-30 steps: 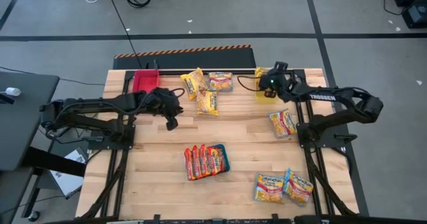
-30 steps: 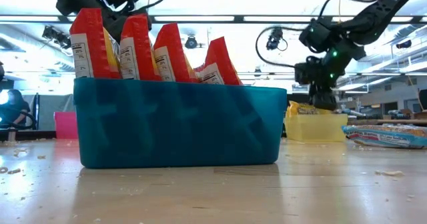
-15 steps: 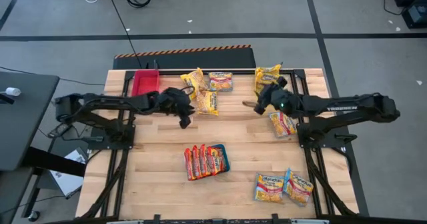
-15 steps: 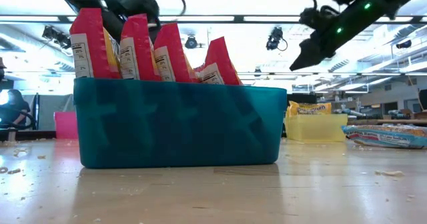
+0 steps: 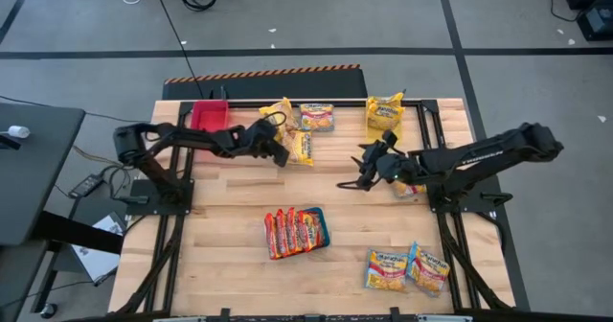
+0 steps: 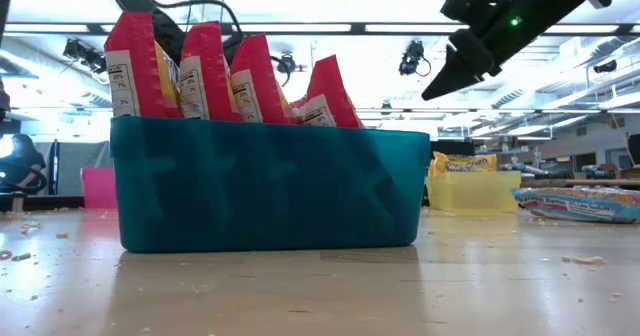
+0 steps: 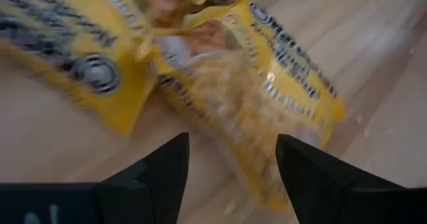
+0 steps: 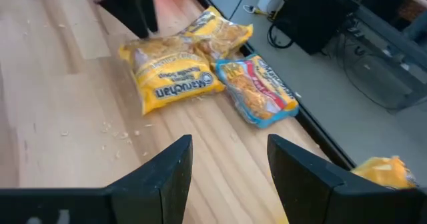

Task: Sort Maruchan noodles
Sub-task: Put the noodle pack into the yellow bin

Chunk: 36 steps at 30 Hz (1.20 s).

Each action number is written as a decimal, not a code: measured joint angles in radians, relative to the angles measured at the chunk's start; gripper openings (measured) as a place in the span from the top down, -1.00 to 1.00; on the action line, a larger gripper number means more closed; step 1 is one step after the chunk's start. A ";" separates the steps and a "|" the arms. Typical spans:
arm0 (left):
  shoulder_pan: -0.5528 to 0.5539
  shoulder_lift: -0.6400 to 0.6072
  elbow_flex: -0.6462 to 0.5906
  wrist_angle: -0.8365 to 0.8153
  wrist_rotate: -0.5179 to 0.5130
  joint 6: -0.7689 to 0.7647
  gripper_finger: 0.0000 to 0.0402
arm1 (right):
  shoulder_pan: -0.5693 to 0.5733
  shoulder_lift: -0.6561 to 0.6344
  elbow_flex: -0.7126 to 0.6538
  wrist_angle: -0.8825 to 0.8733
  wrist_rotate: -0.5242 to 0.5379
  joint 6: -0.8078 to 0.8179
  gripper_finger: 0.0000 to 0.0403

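Note:
The Maruchan noodles lie in clusters. Three packets sit at the far middle: two yellow ones [image 5: 299,147] [image 5: 278,112] and a blue-trimmed one [image 5: 318,118]. Red-orange packets [image 5: 287,232] stand upright in the teal tray [image 5: 321,228]. One yellow packet [image 5: 385,114] rests in the yellow bin. My left gripper [image 5: 279,155] is open just left of the nearer yellow packet [image 7: 267,104], touching nothing. My right gripper [image 5: 349,182] hangs open over bare wood at the table's middle; its wrist view looks at the far cluster [image 8: 177,81].
A red bin [image 5: 209,117] stands at the far left. Two packets [image 5: 388,269] [image 5: 429,268] lie at the near right. Another packet [image 5: 409,184] lies partly under my right arm. In the low view the teal tray [image 6: 265,186] fills the foreground, with the yellow bin [image 6: 472,191] behind.
My left gripper has gone toward the table's right and far edge, up to the nearer yellow packet. My right gripper has risen from the yellow bin and swung toward the table's middle, left and nearer; a yellow packet lies in that bin.

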 joint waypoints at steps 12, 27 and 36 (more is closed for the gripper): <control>-0.015 0.128 0.002 0.141 -0.040 -0.011 0.07 | 0.044 0.082 0.007 0.160 -0.085 0.093 0.01; -0.099 0.058 -0.002 0.207 -0.153 0.122 0.98 | 0.030 0.280 0.005 0.350 -0.198 0.586 -0.30; -0.213 -0.207 -0.002 0.199 -0.236 0.248 0.99 | 0.050 0.341 0.005 0.625 -0.218 0.672 -0.58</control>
